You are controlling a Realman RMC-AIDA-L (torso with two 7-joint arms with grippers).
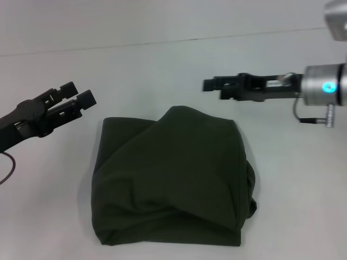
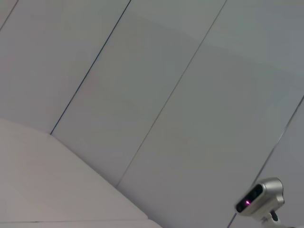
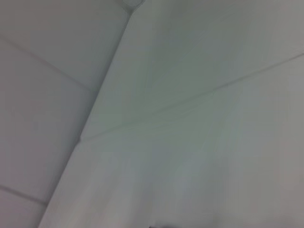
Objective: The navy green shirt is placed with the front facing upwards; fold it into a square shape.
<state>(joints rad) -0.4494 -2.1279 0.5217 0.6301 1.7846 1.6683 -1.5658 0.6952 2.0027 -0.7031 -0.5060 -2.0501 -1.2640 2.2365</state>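
The navy green shirt (image 1: 171,179) lies on the white table as a folded, roughly square dark-green bundle, plain side up, with rumpled folds at its right edge. No letters or label show. My left gripper (image 1: 78,96) hangs above the table to the left of the shirt, empty, its fingers wide apart. My right gripper (image 1: 211,85) hangs above the table beyond the shirt's far right corner, pointing left, and holds nothing. Both wrist views show only walls and table, not the shirt.
The white table (image 1: 49,216) spreads around the shirt on all sides. Its far edge meets the wall (image 1: 162,21) at the back. The small grey camera (image 2: 260,195) on my right arm shows in the left wrist view.
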